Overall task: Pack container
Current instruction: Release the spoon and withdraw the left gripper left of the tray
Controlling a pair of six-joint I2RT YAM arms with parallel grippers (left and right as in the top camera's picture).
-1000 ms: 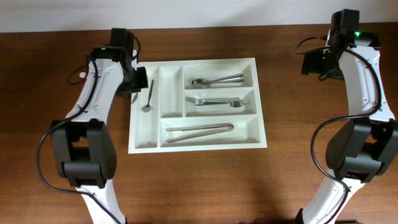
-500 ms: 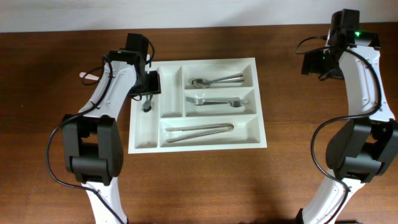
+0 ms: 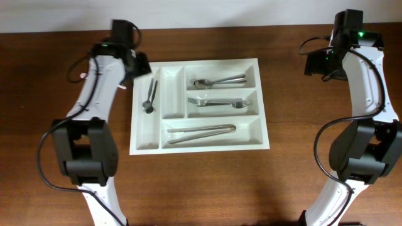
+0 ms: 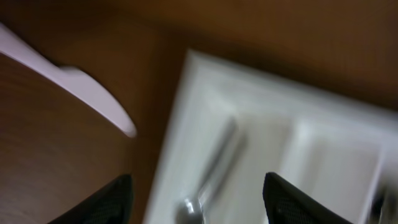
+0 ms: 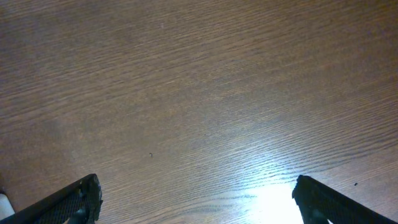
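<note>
The container (image 3: 200, 149) is a white five-compartment tray lying mid-table. A small metal spoon (image 3: 149, 96) rests in its leftmost narrow slot, free of any grip. My left gripper (image 3: 139, 64) hovers just beyond the tray's far-left corner, open and empty. The blurred left wrist view shows that spoon (image 4: 214, 168) in the tray (image 4: 186, 106) below my spread fingers (image 4: 117, 200). My right gripper (image 3: 318, 64) is far to the right, open over bare wood (image 5: 196, 193).
The long compartments hold a spoon (image 3: 220, 81), forks (image 3: 217, 101) and tongs (image 3: 201, 131); the second narrow slot (image 3: 171, 93) holds nothing. A thin white utensil (image 4: 81, 87) lies on the table left of the tray.
My left gripper opened, left the small spoon in the leftmost slot, and drew back toward the far-left corner. The right arm stayed still.
</note>
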